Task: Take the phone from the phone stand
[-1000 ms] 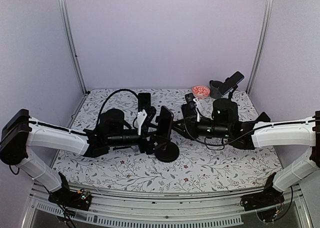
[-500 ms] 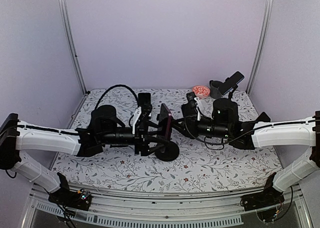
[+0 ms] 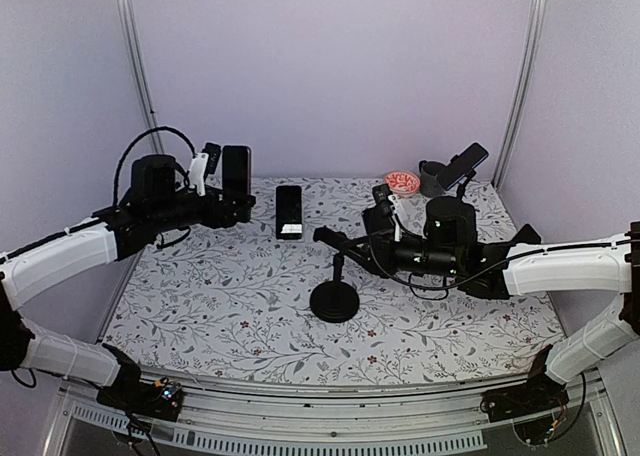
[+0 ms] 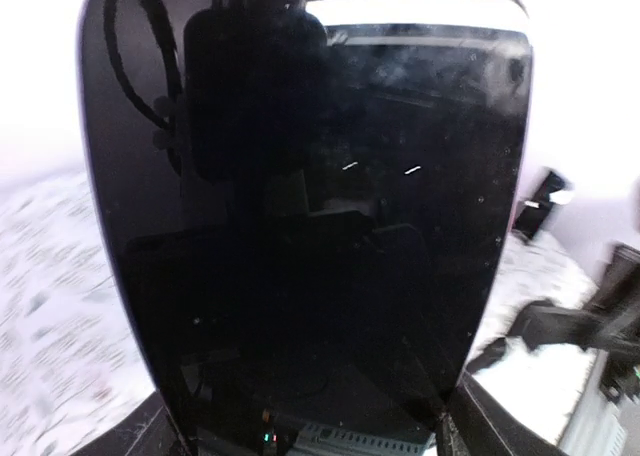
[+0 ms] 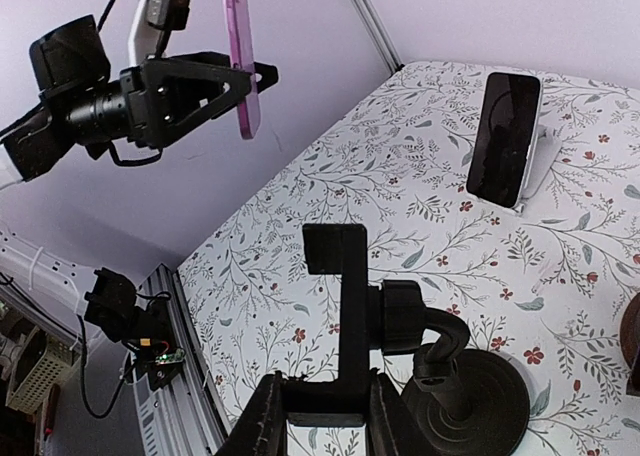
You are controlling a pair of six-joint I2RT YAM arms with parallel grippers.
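- Looking down from the top external view, the left pincer [image 3: 232,191] is clenched on the phone [image 3: 237,166], which stands upright with its long axis vertical, raised over the far left of the tabletop [image 3: 230,316] and well apart from the phone stand [image 3: 335,296]
- Near the middle, the right pincer [image 3: 358,246] is closed on the stand's cradle [image 3: 330,238]; the cradle is bare, so the phone is already off it and only the left arm carries it
- Between the arms, toward the back, a second phone [image 3: 288,212] leans on its own small rest; a pink bowl [image 3: 402,182] and a grey cup [image 3: 432,178] sit in the far right corner
- From the left wrist, the phone's dark glass [image 4: 310,226] fills nearly the whole frame, with the fingers [image 4: 150,431] just showing at the bottom corners; the surface behind is blurred
- From the right wrist, the fingers [image 5: 265,416] flank the foot of the cradle [image 5: 338,316] and grasp it, while the round base [image 5: 470,391] rests on the floral cloth; the phone [image 5: 240,56] hangs edge-on, pink-cased, up and to the left in the left pincer [image 5: 215,86]
- What remains is probably setting the phone down: patterned surface lies below the left pincer, the second phone is near, and lavender walls [image 3: 330,76] close in on three sides
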